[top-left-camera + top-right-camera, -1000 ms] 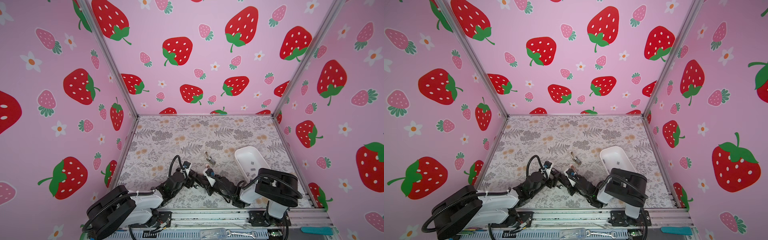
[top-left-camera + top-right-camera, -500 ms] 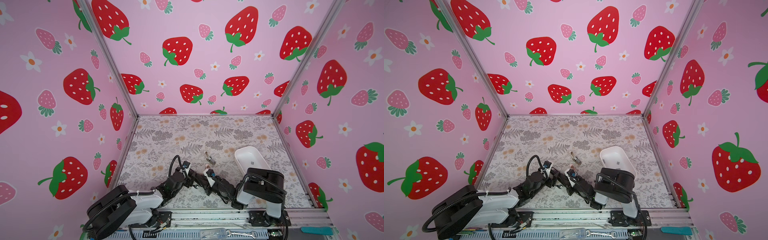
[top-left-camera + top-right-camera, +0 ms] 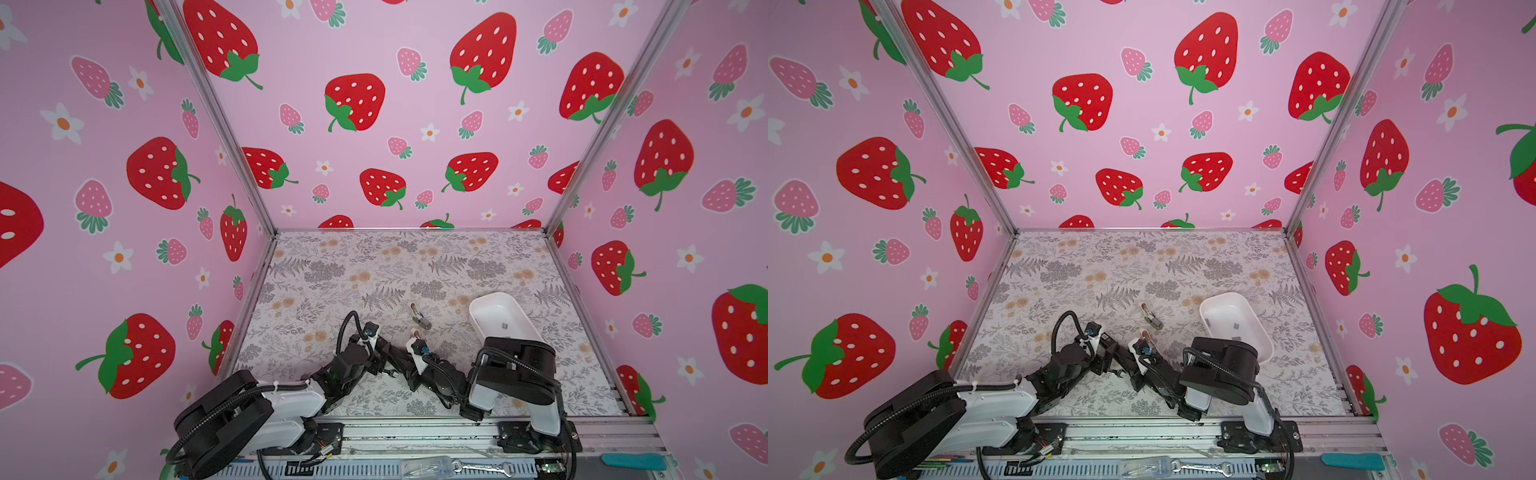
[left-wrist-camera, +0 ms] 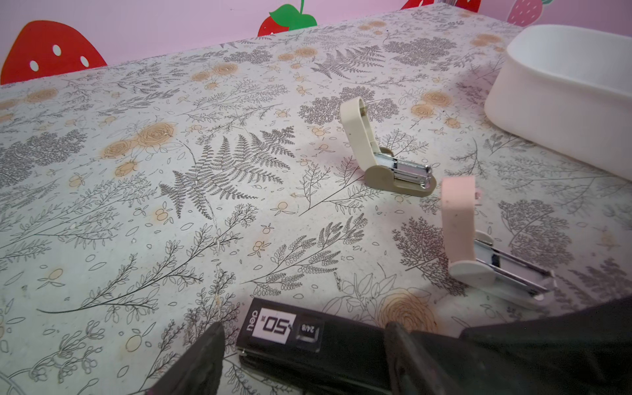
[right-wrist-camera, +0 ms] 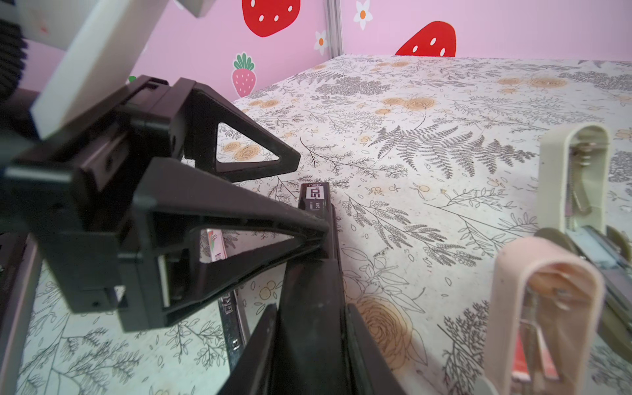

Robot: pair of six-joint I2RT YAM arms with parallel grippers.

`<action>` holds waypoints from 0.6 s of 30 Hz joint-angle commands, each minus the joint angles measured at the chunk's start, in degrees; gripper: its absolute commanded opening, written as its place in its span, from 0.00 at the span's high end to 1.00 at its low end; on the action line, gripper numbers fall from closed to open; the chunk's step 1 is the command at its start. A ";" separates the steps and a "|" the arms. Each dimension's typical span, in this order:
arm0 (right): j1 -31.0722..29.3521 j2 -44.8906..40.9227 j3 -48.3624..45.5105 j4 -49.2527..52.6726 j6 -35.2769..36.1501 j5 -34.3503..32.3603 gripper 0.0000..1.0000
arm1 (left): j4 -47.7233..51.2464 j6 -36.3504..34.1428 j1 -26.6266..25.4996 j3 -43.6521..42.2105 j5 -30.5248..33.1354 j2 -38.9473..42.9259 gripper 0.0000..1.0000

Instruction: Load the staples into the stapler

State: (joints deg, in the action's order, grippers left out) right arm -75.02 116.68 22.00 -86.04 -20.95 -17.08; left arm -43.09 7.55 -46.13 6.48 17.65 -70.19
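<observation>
The black stapler (image 5: 314, 212) lies low over the floral table near its front edge, white label (image 4: 272, 326) at its far end. My right gripper (image 5: 309, 311) is shut on the stapler's rear body, a finger on each side. My left gripper (image 4: 304, 342) stands open over the labelled end. One of its fingers (image 5: 307, 225) touches the stapler's side and the other is apart. In both top views the two grippers meet there and hide most of the stapler. The staples (image 3: 1236, 325) show as small grey strips in the white tray (image 3: 478, 316).
A tiny beige stapler (image 4: 393, 167) and a tiny pink one (image 4: 478, 253) stand open just beyond the grippers. The white tray (image 4: 564, 113) sits to the right of them. A silver wrench lies beside the black stapler. Pink walls close in three sides.
The right arm's elbow has swung left toward the middle. Both grippers and the stapler have stayed where they were.
</observation>
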 commanded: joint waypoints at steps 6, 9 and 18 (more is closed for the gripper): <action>-0.47 13.30 -1.69 3.57 -3.32 1.99 0.82 | -2.78 0.27 -0.65 -1.05 -2.85 -0.56 0.25; -0.47 14.52 -1.61 2.57 -3.55 1.70 0.83 | -2.74 0.41 -0.61 -0.97 -2.50 -0.25 0.25; -0.46 3.27 0.73 14.59 -1.97 0.67 0.74 | 0.27 1.13 -0.63 0.05 -0.12 2.68 0.25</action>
State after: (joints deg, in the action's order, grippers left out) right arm -75.37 118.37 24.45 -85.84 -21.28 -18.00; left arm -43.16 7.86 -46.63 5.98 16.08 -69.06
